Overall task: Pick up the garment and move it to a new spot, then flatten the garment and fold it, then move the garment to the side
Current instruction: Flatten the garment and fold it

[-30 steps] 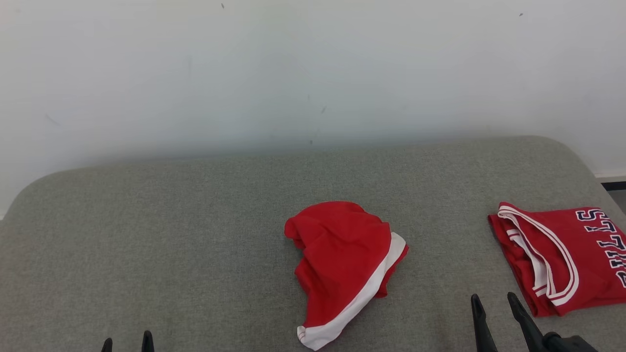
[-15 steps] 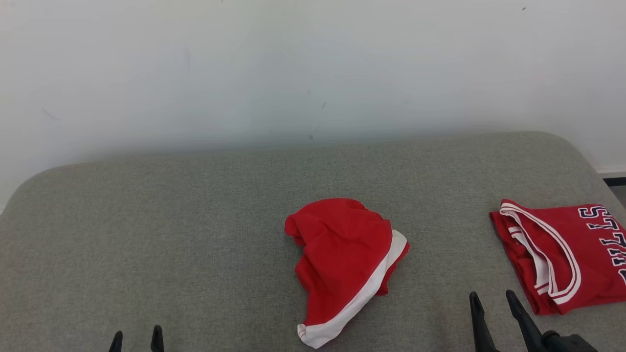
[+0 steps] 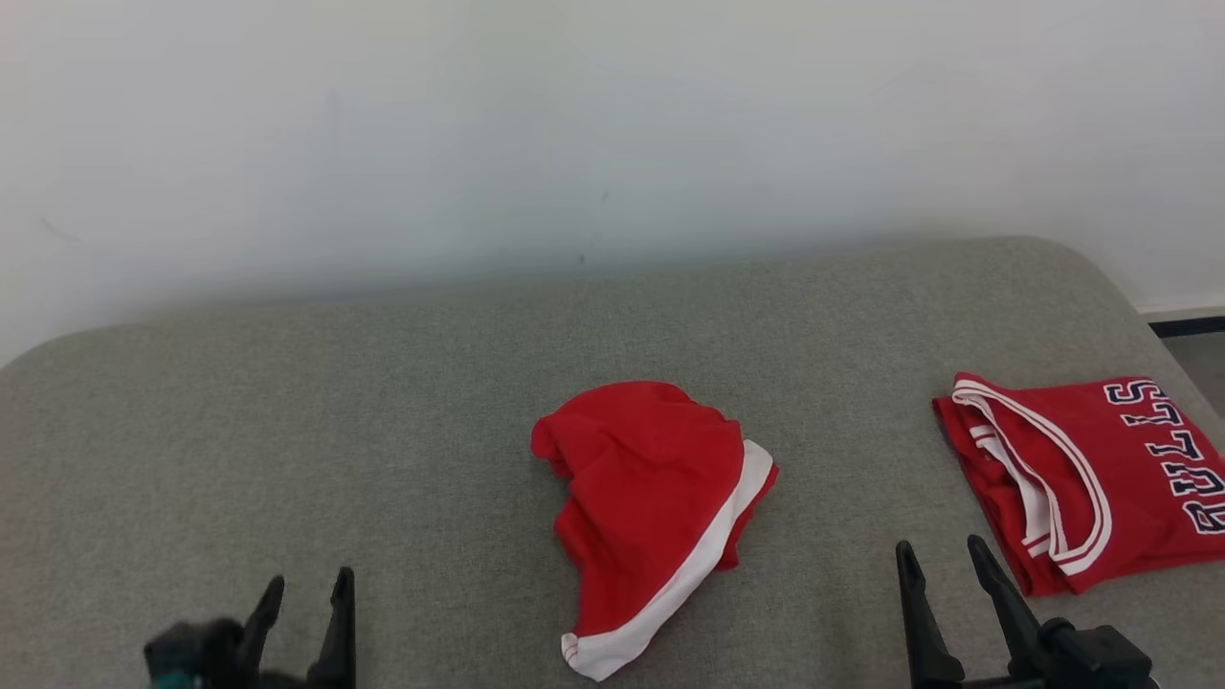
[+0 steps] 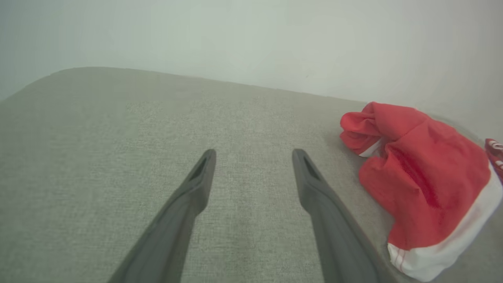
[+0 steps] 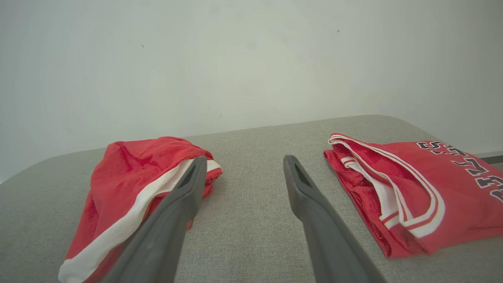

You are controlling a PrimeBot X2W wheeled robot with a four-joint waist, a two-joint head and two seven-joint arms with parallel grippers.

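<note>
Left end effector (image 3: 311,576) and right end effector (image 3: 938,544) gape empty; we read "ULLS" on the folded jersey (image 3: 1101,459) at the grey pad (image 3: 383,431)'s right edge.

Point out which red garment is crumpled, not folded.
The white-banded red garment at centre; the lettered jersey on the right lies neatly folded.

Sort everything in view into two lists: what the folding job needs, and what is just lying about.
For the job:
crumpled red garment, mid-surface
left claw, open
right claw, open
grey padded surface it lies on

Lying about:
folded red jersey at the right, apparently already done
white wall behind
</note>
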